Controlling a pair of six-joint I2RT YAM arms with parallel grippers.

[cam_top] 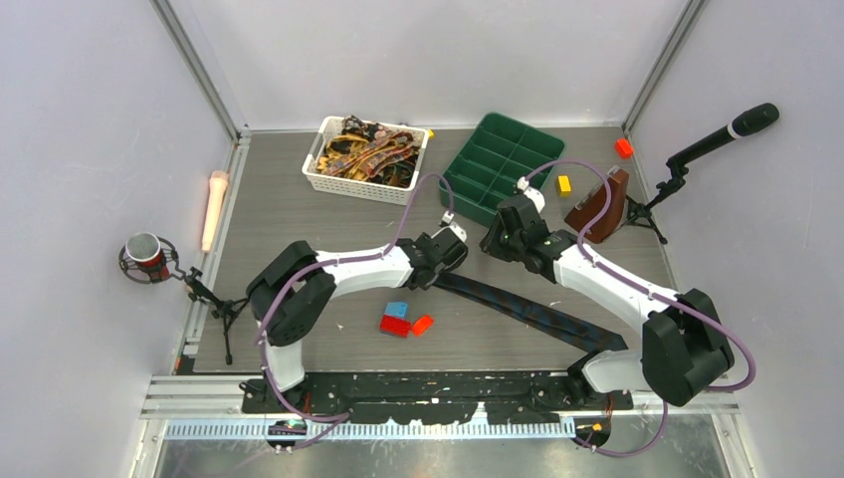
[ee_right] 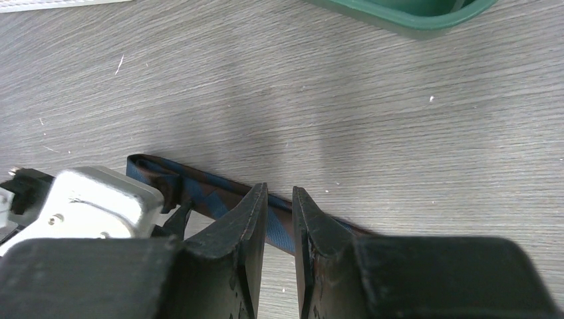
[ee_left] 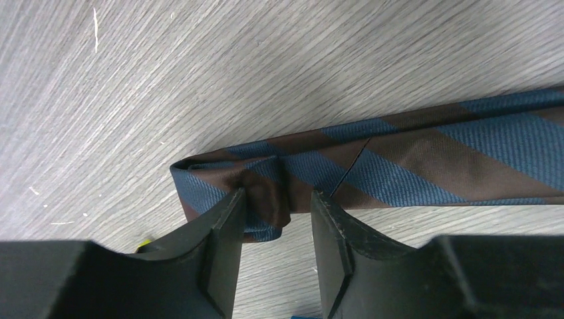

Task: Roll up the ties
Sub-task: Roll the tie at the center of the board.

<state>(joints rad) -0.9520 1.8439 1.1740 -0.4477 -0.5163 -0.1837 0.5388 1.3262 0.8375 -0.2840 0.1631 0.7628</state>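
Mid-table [cam_top: 299,209], striped navy-brown tie [cam_top: 537,311] lies diagonal. L hand [ee_left: 278,199] apart, straddling its folded end. R hand [ee_right: 279,196] narrowly apart over strip alongside. Bare wood beyond fold's edge.

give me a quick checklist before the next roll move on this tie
1. End of the tie folded over as a start: ok.
2. Fold sits between the fingers of the left tool: ok, jaws apart, not pinching.
3. Grip of the right tool on the tie: not holding it; its jaws are nearly shut over the cloth.
4. Rest of the tie lying straight and flat: ok in the top view.
5. The bricks apart from the tie: ok.
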